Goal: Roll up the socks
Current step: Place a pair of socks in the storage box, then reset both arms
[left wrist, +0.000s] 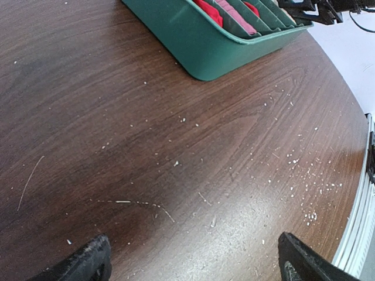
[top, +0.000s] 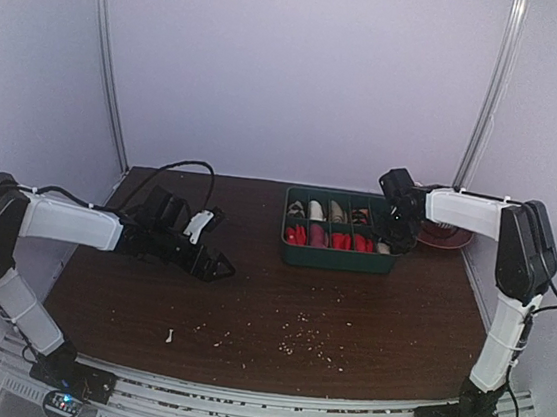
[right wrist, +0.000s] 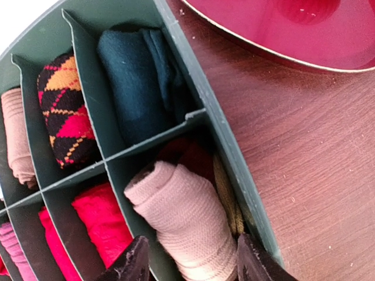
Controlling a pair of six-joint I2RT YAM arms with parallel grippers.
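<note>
The dark teal sock [right wrist: 137, 88] lies folded in the far right compartment of the green tray [right wrist: 202, 99]. The beige striped sock [right wrist: 187, 216] is rolled up in the near right compartment, with maroon and brown fabric showing behind and beside it. My right gripper [right wrist: 193, 263] is open, its fingers standing on either side of the beige roll; in the top view it [top: 397, 238] hangs over the tray's right end. My left gripper [top: 217, 265] is open and empty, low over bare table left of the tray, and shows in the left wrist view [left wrist: 193, 270].
The tray [top: 338, 259] also holds an argyle sock [right wrist: 64, 111], a pale roll [right wrist: 17, 140] and red bundles [right wrist: 102, 222]. A red plate [top: 448, 236] sits just right of the tray. White crumbs [top: 308, 348] lie across the front of the brown table.
</note>
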